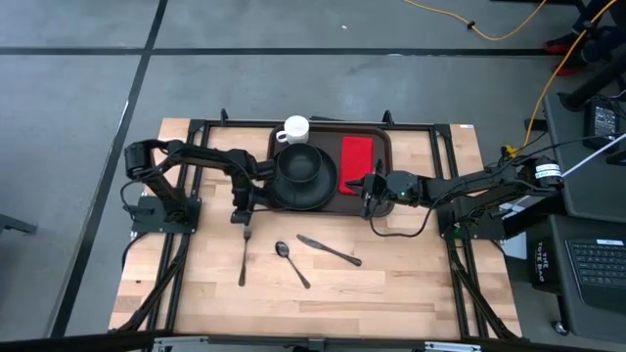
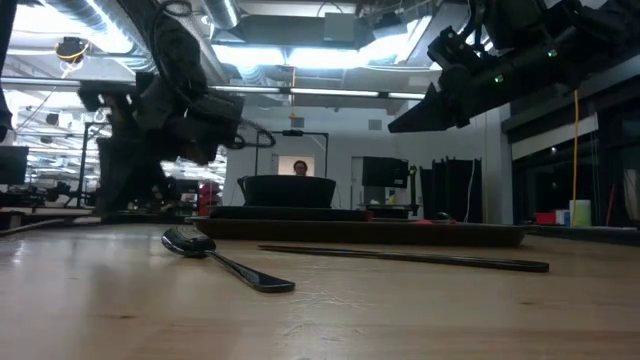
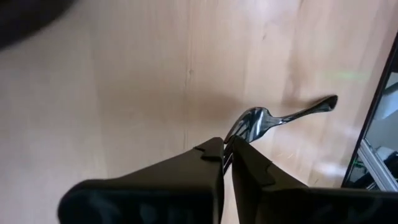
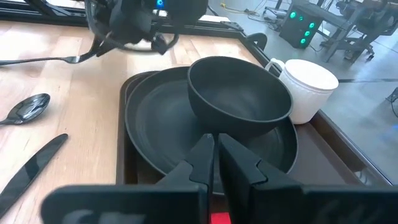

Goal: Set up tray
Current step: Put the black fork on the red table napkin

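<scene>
The dark brown tray sits at the table's far middle. It carries a black plate with a black bowl on it, a white mug and a red napkin. My left gripper is just near of the tray's left end and is shut on a fork. My right gripper is shut and hangs above the napkin's near end, touching nothing. In the right wrist view its fingers point at the plate and bowl. My left gripper pinches the fork's head end between its two fingers, coming from above and pointing down. The handle runs away from the fingers toward the table's near edge. I cannot tell whether the handle's end rests on the wood.
A spoon and a knife lie on the bare wood near of the tray; the low view shows the spoon and the knife too. A person stands in the room far behind the table. Cables and equipment lie beyond the table's right edge.
</scene>
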`<control>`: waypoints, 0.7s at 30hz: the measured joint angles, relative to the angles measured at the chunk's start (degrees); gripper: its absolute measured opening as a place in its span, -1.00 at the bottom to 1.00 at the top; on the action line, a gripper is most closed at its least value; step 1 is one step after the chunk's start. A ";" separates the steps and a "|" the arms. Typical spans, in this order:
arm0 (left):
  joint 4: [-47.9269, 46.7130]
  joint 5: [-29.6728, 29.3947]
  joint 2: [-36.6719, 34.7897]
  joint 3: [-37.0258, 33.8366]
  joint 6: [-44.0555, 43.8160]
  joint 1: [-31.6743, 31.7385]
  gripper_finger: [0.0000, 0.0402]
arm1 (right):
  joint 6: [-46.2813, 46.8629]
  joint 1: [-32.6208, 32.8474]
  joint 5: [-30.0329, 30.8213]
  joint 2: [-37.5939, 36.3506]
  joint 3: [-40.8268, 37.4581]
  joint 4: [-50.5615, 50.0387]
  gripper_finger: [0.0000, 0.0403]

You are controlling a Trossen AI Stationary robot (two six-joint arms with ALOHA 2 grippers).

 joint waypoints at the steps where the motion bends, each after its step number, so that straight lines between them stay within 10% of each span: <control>1: -0.48 -0.16 -0.76 0.61 -0.01 0.00 -0.99 | -0.01 0.00 0.00 0.00 0.00 0.03 -0.85; 21: -7.37 -11.28 -23.66 11.67 -3.92 0.09 -1.00 | 0.01 0.00 0.00 0.00 0.00 0.08 -0.85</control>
